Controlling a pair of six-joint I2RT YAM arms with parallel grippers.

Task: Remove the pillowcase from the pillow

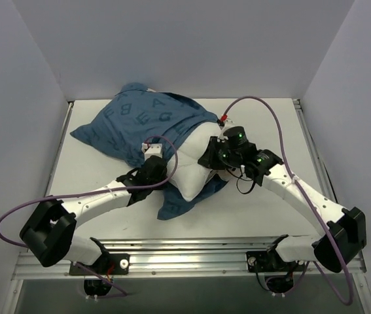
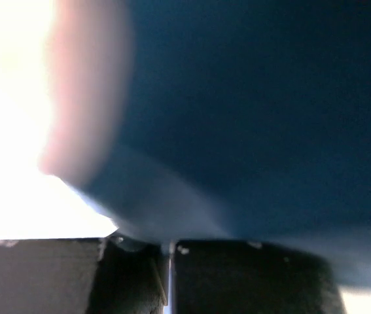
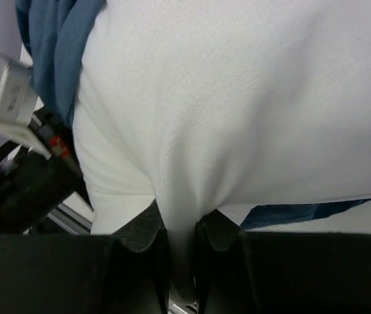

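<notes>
The dark-blue lettered pillowcase point(image 1: 146, 121) lies bunched at the back left of the table, and one flap point(image 1: 178, 206) trails under the pillow's near end. The white pillow point(image 1: 192, 175) sticks out of it toward the front. My left gripper point(image 1: 157, 169) sits at the cover's open edge; in the left wrist view its jaws point(image 2: 169, 248) are shut on blue pillowcase fabric point(image 2: 250, 118). My right gripper point(image 1: 212, 157) is at the pillow's right side; in the right wrist view it point(image 3: 180, 239) is shut on a pinch of the white pillow point(image 3: 237, 98).
White enclosure walls stand on the left, back and right. An aluminium rail point(image 1: 192, 252) runs along the near table edge. Purple cables point(image 1: 270, 118) loop above both arms. The left arm's wrist camera point(image 3: 5, 98) shows beside the pillow.
</notes>
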